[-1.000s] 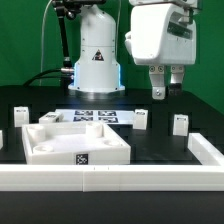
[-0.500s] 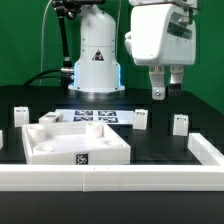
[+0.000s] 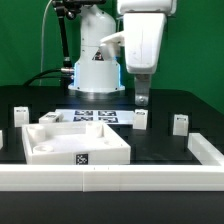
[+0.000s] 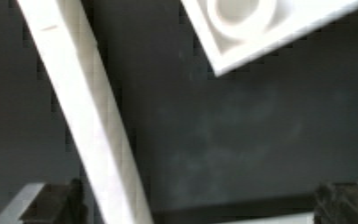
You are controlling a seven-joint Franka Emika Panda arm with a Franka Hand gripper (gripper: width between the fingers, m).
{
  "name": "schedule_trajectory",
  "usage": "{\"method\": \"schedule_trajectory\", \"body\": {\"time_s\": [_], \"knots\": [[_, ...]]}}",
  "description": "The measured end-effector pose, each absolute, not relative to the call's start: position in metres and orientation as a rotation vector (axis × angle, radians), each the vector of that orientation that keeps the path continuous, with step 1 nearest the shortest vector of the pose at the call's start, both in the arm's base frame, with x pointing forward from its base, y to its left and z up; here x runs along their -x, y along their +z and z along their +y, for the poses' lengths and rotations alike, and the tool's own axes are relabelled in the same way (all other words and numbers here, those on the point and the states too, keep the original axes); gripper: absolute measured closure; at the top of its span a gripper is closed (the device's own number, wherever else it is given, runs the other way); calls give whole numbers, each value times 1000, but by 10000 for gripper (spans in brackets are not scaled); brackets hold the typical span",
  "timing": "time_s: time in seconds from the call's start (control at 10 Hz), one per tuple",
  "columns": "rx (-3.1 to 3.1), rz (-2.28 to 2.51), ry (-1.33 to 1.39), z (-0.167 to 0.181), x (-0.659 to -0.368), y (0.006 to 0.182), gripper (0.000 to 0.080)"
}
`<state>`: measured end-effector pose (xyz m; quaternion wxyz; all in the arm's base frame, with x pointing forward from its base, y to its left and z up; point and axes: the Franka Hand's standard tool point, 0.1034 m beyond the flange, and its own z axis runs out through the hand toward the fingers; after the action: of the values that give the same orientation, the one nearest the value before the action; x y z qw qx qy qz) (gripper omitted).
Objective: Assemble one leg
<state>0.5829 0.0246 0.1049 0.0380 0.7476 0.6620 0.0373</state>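
Note:
A small white leg [image 3: 141, 119] with a tag stands on the black table just right of the marker board [image 3: 92, 117]. Another leg [image 3: 180, 123] stands further to the exterior view's right, and a third [image 3: 20, 115] at the far left. My gripper [image 3: 141, 99] hangs well in front of the middle leg, apart from it. In the wrist view my gripper [image 4: 197, 205] is open and empty, with dark fingertips [image 4: 345, 200] set wide apart. No leg shows in the wrist view.
The large white square panel [image 3: 40, 148] with a raised rim lies front left; its corner with a round hole shows in the wrist view [image 4: 247, 35]. A low white wall [image 3: 150, 178] runs along the front, with a long white bar in the wrist view [image 4: 91, 120].
My gripper has moved to the exterior view's left and turned about its axis. It now hangs in front of the middle leg instead of between the two right-hand legs.

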Motion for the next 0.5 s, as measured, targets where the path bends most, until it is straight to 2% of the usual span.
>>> {"method": "schedule_trajectory", "body": {"time_s": [0.2,0.5], "knots": [[-2186,2118,85,11,-581,102,150],[-2203,2102,85,12,-581,102,150]]}}
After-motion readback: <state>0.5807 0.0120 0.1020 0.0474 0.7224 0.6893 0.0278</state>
